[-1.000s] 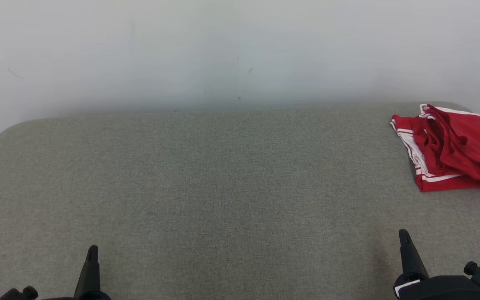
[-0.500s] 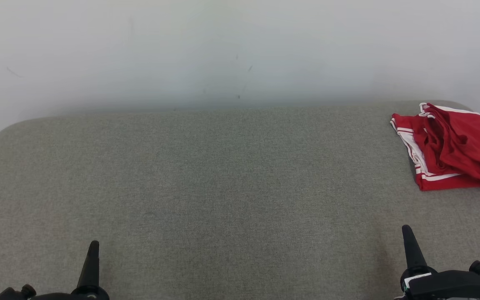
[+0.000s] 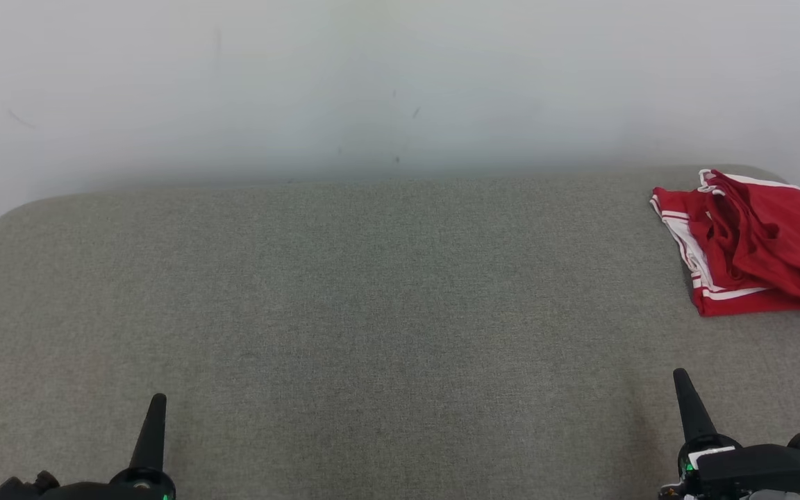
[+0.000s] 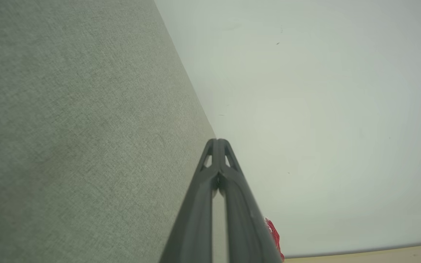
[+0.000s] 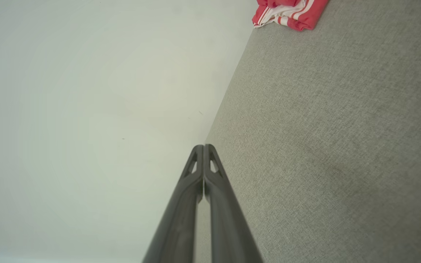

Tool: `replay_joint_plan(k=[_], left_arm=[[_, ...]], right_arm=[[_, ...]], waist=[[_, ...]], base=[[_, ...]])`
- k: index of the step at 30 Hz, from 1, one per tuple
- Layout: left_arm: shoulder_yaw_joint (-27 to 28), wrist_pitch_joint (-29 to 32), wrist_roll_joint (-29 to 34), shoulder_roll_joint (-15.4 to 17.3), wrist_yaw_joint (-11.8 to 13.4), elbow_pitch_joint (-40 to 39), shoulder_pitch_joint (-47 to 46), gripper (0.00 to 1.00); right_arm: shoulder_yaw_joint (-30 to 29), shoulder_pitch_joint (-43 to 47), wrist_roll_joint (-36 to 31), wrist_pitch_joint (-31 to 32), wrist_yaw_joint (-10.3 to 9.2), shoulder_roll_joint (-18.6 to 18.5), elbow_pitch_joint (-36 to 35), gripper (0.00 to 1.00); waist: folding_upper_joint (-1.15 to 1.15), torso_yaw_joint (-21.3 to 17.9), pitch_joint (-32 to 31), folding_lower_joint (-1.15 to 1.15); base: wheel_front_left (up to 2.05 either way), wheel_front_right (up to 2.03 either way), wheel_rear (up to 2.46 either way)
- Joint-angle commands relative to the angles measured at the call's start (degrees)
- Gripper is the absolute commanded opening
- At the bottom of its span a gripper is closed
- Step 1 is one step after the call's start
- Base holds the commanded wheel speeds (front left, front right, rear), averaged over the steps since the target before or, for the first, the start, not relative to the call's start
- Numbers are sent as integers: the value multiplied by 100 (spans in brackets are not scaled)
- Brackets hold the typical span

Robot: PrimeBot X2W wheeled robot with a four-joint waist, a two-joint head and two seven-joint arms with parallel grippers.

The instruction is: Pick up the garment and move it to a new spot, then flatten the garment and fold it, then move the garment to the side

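Over the surface's (image 3: 372, 292) near left edge, the left fingers (image 3: 151, 434) were clenched together, empty. Over its near right edge, the right fingers (image 3: 691, 410) were likewise pressed together on nothing. The red garment (image 3: 754, 243) lay crumpled at its far right corner.

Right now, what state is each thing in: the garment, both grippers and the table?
red garment: bunched and rumpled, white-striped edges showing, lying at the table's far right, held by nothing.
left gripper: shut, empty, at the near left.
right gripper: shut, empty, at the near right, apart from the garment.
grey fabric-covered table: bears the garment at its far right.
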Motion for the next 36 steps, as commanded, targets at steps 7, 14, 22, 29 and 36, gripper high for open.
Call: replay_joint_plan(k=[7, 14, 22, 29, 36], left_arm=[[28, 134, -484, 32, -50, -3, -161, 0], [36, 202, -773, 34, -51, 12, -188, 0], [47, 312, -1186, 36, -67, 32, -241, 0], [55, 391, -1485, 38, -83, 48, -256, 0], [63, 466, -1764, 40, -97, 62, -294, 0]], right_arm=[[-80, -131, 467, 120, -10, 19, -52, 0], [-120, -154, 755, 201, -10, 27, -56, 0], [-178, -200, 1170, 316, -11, 36, -59, 0], [-221, -218, 1467, 390, -11, 42, -62, 0], [-261, -235, 1760, 469, -12, 50, -65, 0]], waist=[[0, -5, 13, 0], [0, -9, 23, 0], [0, -14, 38, 0], [0, -19, 50, 0], [0, -23, 61, 0]], base=[[0, 0, 0], [0, 0, 0], [0, 0, 0], [0, 0, 0], [0, 0, 0]])
